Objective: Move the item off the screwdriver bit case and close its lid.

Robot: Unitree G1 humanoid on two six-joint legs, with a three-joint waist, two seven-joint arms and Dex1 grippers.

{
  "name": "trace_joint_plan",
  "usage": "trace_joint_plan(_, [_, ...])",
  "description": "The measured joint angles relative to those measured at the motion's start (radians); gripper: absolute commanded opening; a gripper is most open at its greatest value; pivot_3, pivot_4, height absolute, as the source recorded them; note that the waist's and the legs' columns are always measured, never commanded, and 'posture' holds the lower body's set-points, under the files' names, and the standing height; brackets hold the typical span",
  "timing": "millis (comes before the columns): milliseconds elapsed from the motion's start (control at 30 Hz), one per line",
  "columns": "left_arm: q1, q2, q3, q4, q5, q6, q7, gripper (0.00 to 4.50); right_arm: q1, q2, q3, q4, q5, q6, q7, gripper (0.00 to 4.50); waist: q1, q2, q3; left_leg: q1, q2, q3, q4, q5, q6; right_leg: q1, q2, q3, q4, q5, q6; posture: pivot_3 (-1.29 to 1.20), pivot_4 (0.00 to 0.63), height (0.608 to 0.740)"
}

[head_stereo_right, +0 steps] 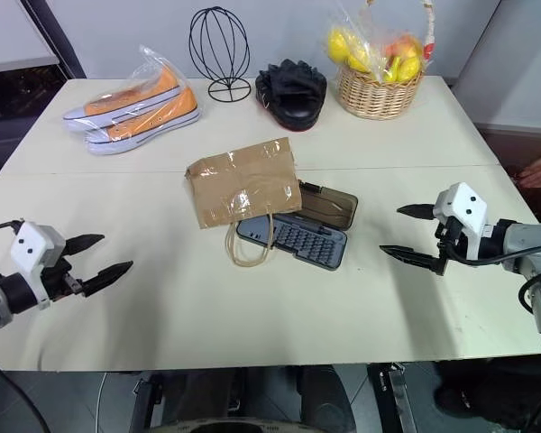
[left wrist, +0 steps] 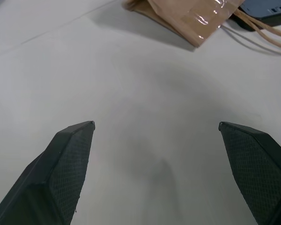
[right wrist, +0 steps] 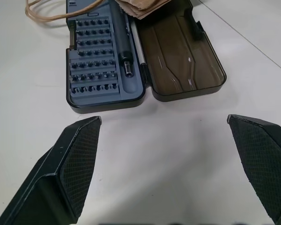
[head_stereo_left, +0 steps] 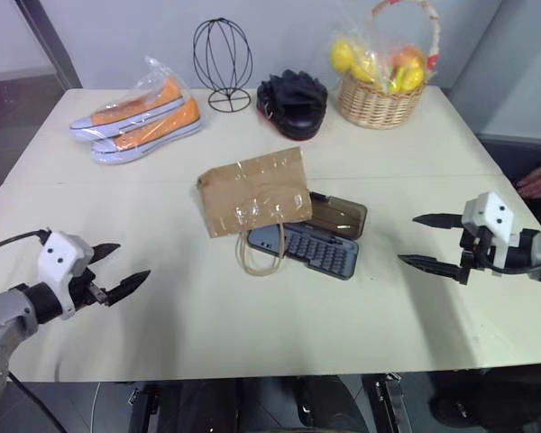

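Both claws wide | case [right wrist: 105, 61] between, bag [head_stereo_left: 252, 189] overlapping it

The paper bag [head_stereo_left: 252, 191] lies mid-table [head_stereo_left: 252, 334], overlapping the left end of the open bit case [head_stereo_left: 317, 250] and its lid [head_stereo_left: 339, 215], which lies flat behind the tray. Behind sit 2 shoes [head_stereo_left: 135, 122] at left, a wire stand [head_stereo_left: 223, 63], gloves [head_stereo_left: 292, 102], then a fruit basket [head_stereo_left: 379, 99] at right.
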Motion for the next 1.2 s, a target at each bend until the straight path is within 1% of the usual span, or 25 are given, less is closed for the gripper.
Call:
trace_joint_plan(433, [-0.016, -0.023, -0.007, 0.011, 0.004, 0.01, 0.016, 4.44, 0.009, 0.0, 0.0, -0.001, 0.002, 0.013, -0.012, 4.5, 0.0, 0.0, 0.0, 0.0, 0.0, 0.0, 0.0, 0.0, 0.0, 0.0, 0.0, 0.0, 0.0, 0.001, 0.001, 0.0, 0.15, 0.74])
trace_joint_plan(533, [-0.014, -0.023, -0.007, -0.011, -0.033, 0.044, -0.002, 4.44, 0.005, 0.001, 0.0, -0.021, 0.022, 0.06, -0.015, 4.5, 0.0, 0.0, 0.0, 0.0, 0.0, 0.0, 0.0, 0.0, 0.0, 0.0, 0.0, 0.0, 0.0, 0.001, 0.001, 0.0, 0.15, 0.74])
trace_joint_plan(600, [-0.006, -0.015, -0.01, -0.042, -0.062, 0.071, -0.025, 4.44, -0.027, 0.012, 0.002, -0.047, 0.042, 0.09, -0.028, 4.5, -0.004, 0.0, 0.0, 0.0, 0.0, 0.0, 0.0, 0.0, 0.0, 0.0, 0.0, 0.0, 0.0, 0.001, 0.001, 0.0, 0.15, 0.74])
trace_joint_plan(667, [-0.012, 0.001, -0.018, -0.084, -0.098, 0.111, -0.038, 4.44, -0.111, 0.032, 0.02, -0.069, 0.065, 0.136, -0.046, 4.5, -0.008, 0.001, 0.0, 0.001, 0.0, 0.0, 0.0, 0.0, 0.0, 0.0, 0.0, 0.0, 0.001, 0.001, 0.0, 0.0, 0.15, 0.74])
trace_joint_plan(700, [-0.03, 0.011, -0.023, -0.103, -0.128, 0.147, -0.04, 4.44, -0.18, 0.048, 0.044, -0.075, 0.071, 0.156, -0.054, 4.5, -0.01, 0.001, 0.001, 0.001, 0.001, 0.0, 0.0, 0.0, -0.001, 0.0, 0.001, 0.001, 0.001, 0.001, -0.001, 0.0, 0.15, 0.74])
trace_joint_plan(800, [-0.139, 0.059, -0.024, -0.173, -0.257, 0.258, -0.047, 4.44, -0.435, 0.126, 0.159, -0.064, 0.055, 0.174, -0.065, 4.5, -0.01, 0.002, 0.001, 0.0, 0.002, -0.001, 0.001, 0.001, -0.002, -0.002, 0.003, 0.0, 0.002, 0.003, -0.002, 0.0, 0.15, 0.74])
trace_joint_plan(900, [-0.251, 0.105, -0.024, -0.213, -0.354, 0.332, -0.051, 4.44, -0.665, 0.228, 0.296, 0.043, -0.019, 0.162, -0.053, 4.5, -0.009, 0.002, 0.001, -0.001, 0.002, -0.001, 0.0, 0.001, -0.002, -0.004, 0.004, 0.0, 0.003, 0.004, 0.0, 0.0, 0.15, 0.74])
trace_joint_plan(967, [-0.29, 0.133, -0.032, -0.216, -0.383, 0.357, -0.058, 4.44, -0.791, 0.312, 0.384, 0.177, -0.087, 0.129, -0.048, 4.5, -0.013, 0.002, 0.001, -0.002, 0.001, 0.0, 0.0, 0.001, -0.002, -0.005, 0.003, 0.0, 0.003, 0.004, 0.0, 0.0, 0.15, 0.74])
trace_joint_plan(1033, [-0.311, 0.157, -0.04, -0.216, -0.385, 0.361, -0.07, 4.44, -0.906, 0.403, 0.462, 0.363, -0.169, 0.07, -0.051, 4.5, -0.019, 0.001, 0.001, -0.005, 0.001, 0.0, -0.001, 0.002, -0.002, -0.009, 0.003, 0.0, 0.004, 0.004, 0.0, 0.0, 0.15, 0.74])
trace_joint_plan(1067, [-0.321, 0.169, -0.045, -0.213, -0.382, 0.36, -0.074, 4.44, -0.961, 0.446, 0.494, 0.463, -0.216, 0.03, -0.06, 4.5, -0.021, 0.001, 0.001, -0.01, 0.0, 0.0, -0.001, 0.002, -0.004, -0.014, 0.003, 0.0, 0.005, 0.004, 0.001, 0.0, 0.15, 0.74])
trace_joint_plan(1133, [-0.336, 0.181, -0.051, -0.198, -0.365, 0.353, -0.075, 4.44, -1.051, 0.526, 0.538, 0.66, -0.291, -0.06, -0.088, 4.5, -0.025, 0.001, 0.001, -0.019, -0.001, 0.0, -0.001, 0.007, -0.011, -0.023, 0.002, 0.0, 0.007, 0.004, 0.001, 0.0, 0.15, 0.74])
trace_joint_plan(1200, [-0.34, 0.191, -0.054, -0.157, -0.33, 0.336, -0.075, 4.44, -1.126, 0.597, 0.566, 0.862, -0.36, -0.148, -0.113, 4.5, -0.03, 0.001, 0.001, -0.021, -0.001, 0.0, -0.001, 0.009, -0.015, -0.026, 0.001, 0.0, 0.008, 0.004, 0.001, 0.0, 0.15, 0.74])
